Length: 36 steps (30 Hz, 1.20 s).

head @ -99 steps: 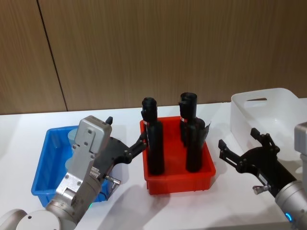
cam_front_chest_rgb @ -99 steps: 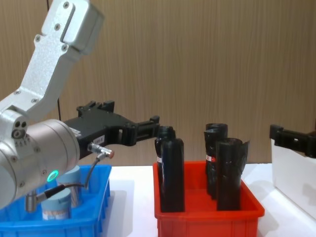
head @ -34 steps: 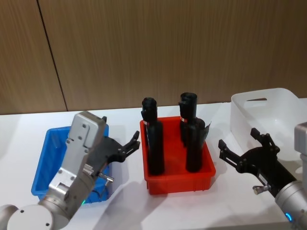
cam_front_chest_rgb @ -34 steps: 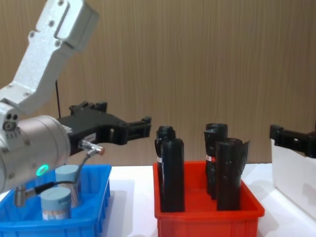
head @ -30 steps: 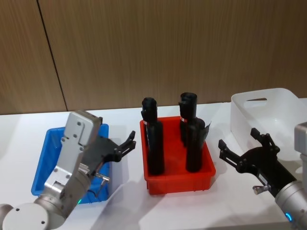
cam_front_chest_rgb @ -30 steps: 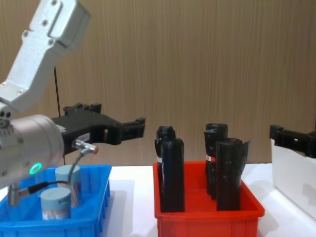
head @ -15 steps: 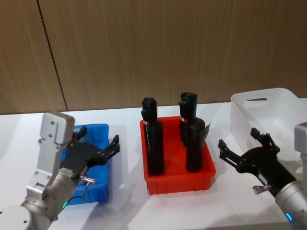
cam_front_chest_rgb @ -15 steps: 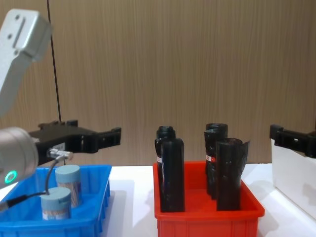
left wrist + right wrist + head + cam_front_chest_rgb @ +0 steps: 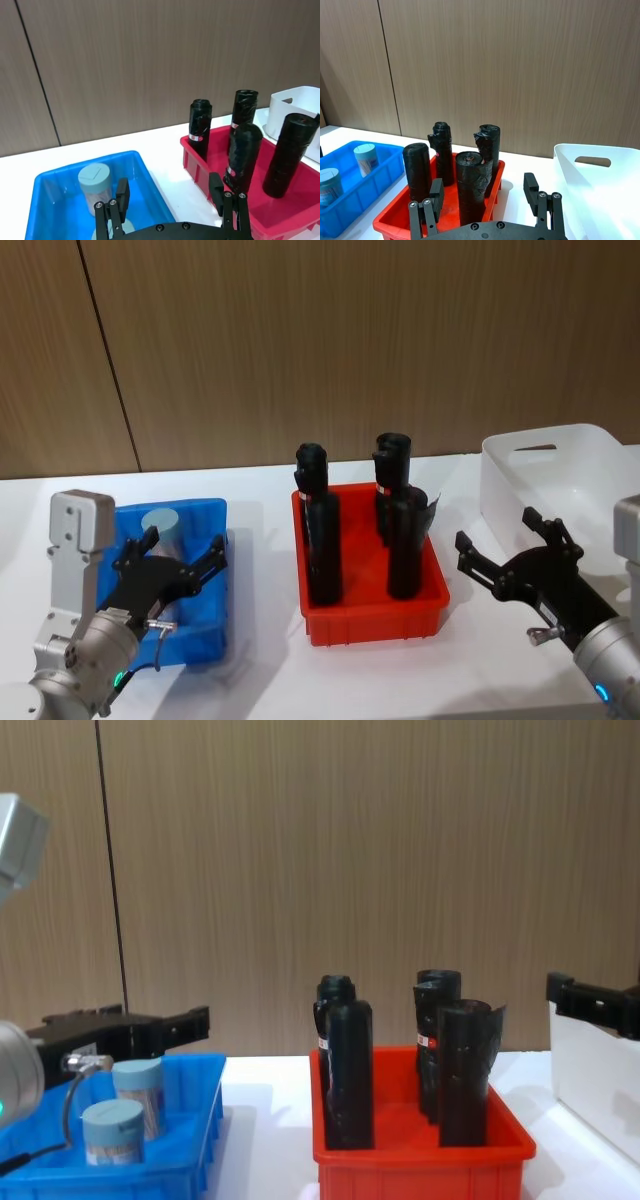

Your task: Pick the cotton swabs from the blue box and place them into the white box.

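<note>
At the lower left of the head view, the left end effector hung over the blue box, its fingers spread wide and holding nothing. The cotton swabs sat inside that box as two jars standing close together. That closeness looked like the first risk: a finger coming down beside one jar could tip or shove its neighbour, or catch the box wall. The round lids might also slip in a shallow grip.

The white box stood at the far right, beyond the red bin. A low carry across could clip the tall black rolls there. The right end effector waited at lower right above the desk, fingers apart and empty.
</note>
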Available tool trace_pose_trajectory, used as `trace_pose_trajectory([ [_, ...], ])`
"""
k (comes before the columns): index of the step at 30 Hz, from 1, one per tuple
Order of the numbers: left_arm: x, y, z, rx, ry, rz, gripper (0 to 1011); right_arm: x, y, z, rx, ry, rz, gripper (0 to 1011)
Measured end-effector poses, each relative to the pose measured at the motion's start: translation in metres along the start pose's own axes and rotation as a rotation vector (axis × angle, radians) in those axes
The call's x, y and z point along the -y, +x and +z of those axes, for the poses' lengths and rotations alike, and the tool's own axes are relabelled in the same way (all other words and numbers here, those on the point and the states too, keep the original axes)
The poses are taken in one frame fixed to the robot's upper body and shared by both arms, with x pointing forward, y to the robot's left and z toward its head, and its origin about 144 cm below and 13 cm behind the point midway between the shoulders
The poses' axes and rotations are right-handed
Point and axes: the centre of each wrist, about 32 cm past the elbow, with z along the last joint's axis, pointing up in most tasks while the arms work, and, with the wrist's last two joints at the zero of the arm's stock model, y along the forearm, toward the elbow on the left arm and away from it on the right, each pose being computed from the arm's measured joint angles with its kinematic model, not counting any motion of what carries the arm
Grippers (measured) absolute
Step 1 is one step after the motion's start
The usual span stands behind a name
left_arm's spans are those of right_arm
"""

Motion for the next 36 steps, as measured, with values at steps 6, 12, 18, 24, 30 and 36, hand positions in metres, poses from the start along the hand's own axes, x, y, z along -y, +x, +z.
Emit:
trace_pose_trajectory([
  [6, 0.002, 0.005, -0.006, -0.038, 0.016, 0.025, 999, 0.000, 0.000, 0.000, 0.000, 0.000, 0.000, 1001],
  [12, 0.005, 0.011, -0.010, -0.060, 0.038, 0.057, 1000, 0.000, 0.000, 0.000, 0.000, 0.000, 0.000, 1002],
  [18, 0.010, 0.017, -0.015, -0.072, 0.069, 0.087, 1000, 0.000, 0.000, 0.000, 0.000, 0.000, 0.000, 1002],
  [24, 0.016, 0.023, -0.020, -0.081, 0.096, 0.109, 1000, 0.000, 0.000, 0.000, 0.000, 0.000, 0.000, 1002],
  [30, 0.022, 0.029, -0.025, -0.088, 0.120, 0.120, 999, 0.000, 0.000, 0.000, 0.000, 0.000, 0.000, 1002],
  [36, 0.028, 0.034, -0.031, -0.093, 0.142, 0.124, 1000, 0.000, 0.000, 0.000, 0.000, 0.000, 0.000, 1001],
])
